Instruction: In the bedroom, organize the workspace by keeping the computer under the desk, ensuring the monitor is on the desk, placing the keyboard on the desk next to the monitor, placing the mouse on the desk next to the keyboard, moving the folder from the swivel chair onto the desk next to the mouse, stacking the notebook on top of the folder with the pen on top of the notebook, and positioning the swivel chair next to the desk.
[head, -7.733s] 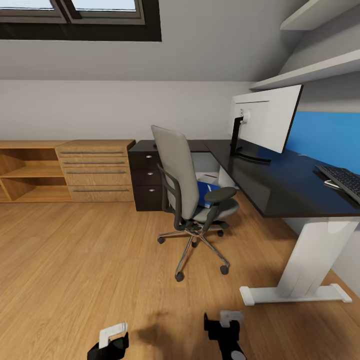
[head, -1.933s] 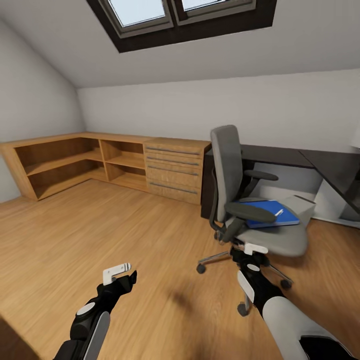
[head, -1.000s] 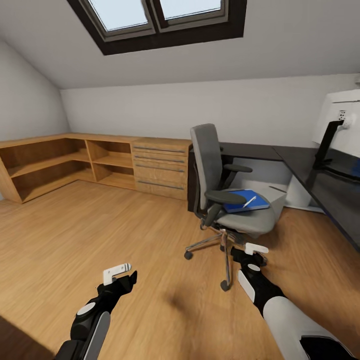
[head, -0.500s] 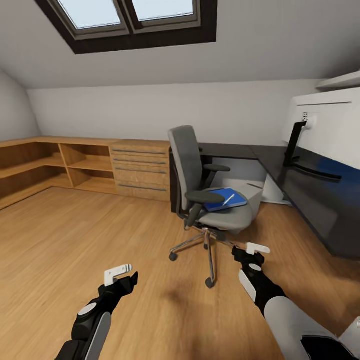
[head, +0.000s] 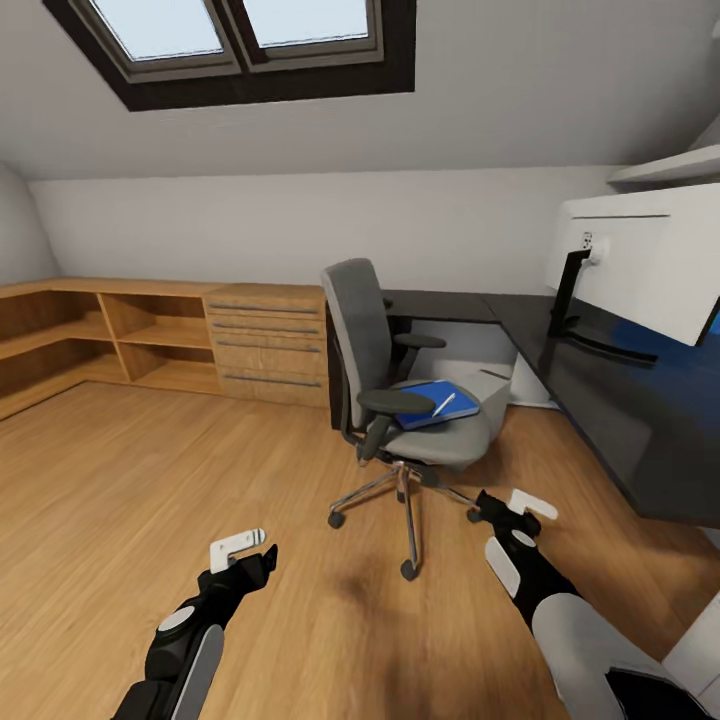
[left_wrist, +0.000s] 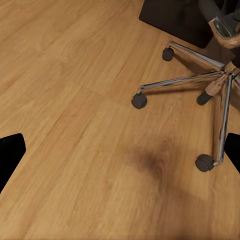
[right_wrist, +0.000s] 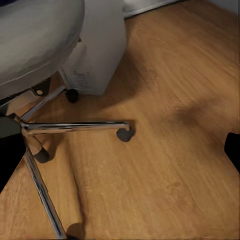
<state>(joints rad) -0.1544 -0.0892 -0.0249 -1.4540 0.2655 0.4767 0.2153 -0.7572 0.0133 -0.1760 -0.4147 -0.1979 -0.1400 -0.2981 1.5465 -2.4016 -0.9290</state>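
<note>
Folder (head: 432, 404): lay flat on swivel chair (head: 400, 375) seat, frame centre, pen (head: 444, 404) on top.
Desk (head: 610, 400): right of frame, bearing monitor (head: 640, 262).
Computer (right_wrist: 100, 45): stood behind chair base.
Left gripper (head: 243, 552): lower left, spread wide, empty.
Right gripper (head: 515, 505): lower right, spread wide, empty.

A grey chair (head: 400, 380) stands on its chrome wheeled base just beside the black desk (head: 600, 385) — a blue folder (head: 432, 404) lies flat on its seat, a white pen (head: 444, 404) on top. The monitor (head: 640, 265) stands upright on the surface, white back showing.
</note>
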